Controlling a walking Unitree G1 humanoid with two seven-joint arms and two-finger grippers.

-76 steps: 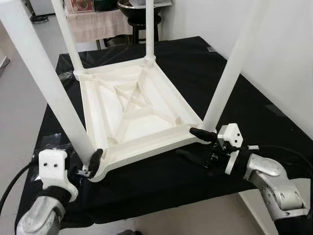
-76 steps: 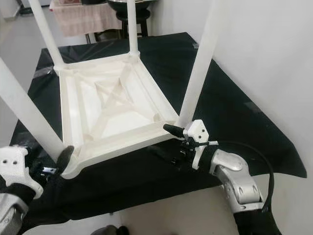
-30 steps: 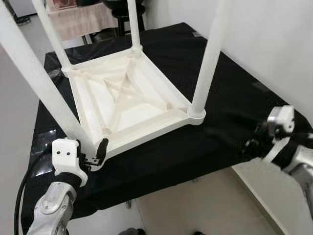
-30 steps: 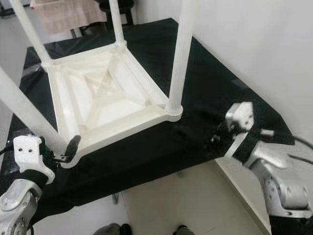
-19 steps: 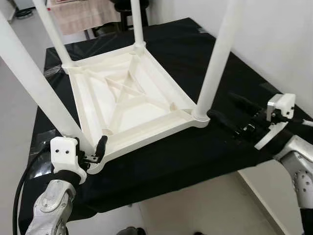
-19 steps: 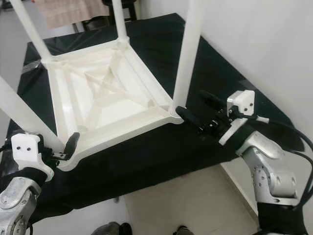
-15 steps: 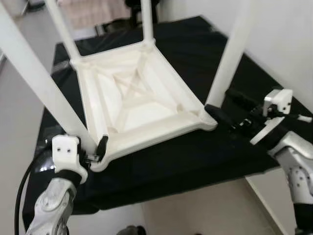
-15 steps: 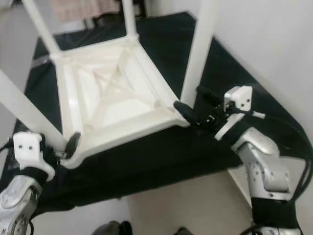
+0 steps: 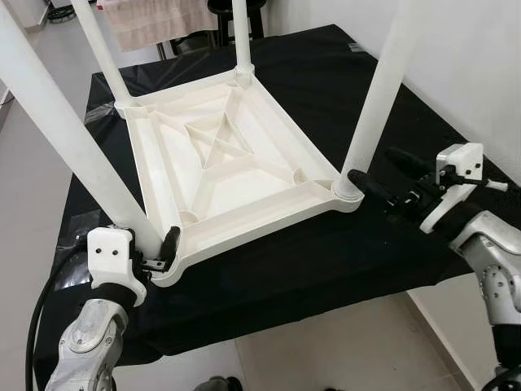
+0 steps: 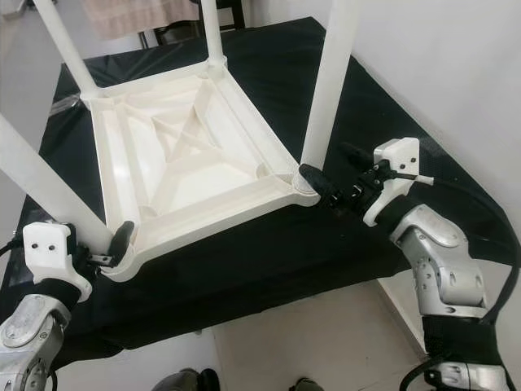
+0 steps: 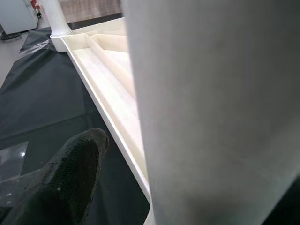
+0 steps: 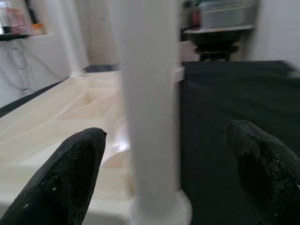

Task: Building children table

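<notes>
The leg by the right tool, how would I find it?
Look at the white table lying upside down on the black cloth. Four legs stick up from its corners. Yours is the leg at the near corner by the wall, with the right tool open just short of its foot.

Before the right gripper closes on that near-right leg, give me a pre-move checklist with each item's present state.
1. Right gripper open: ok; one finger either side of the near-right leg: not yet.
2. Fingers low, near the leg's base collar: ok.
3. Left gripper at the near-left corner of the upturned children's table, by the near-left leg: ok; whether it grips, cannot tell.
4. All four legs standing in their corner sockets: ok; fully seated, cannot tell.
5. Table frame flat on the black cloth: ok.
</notes>
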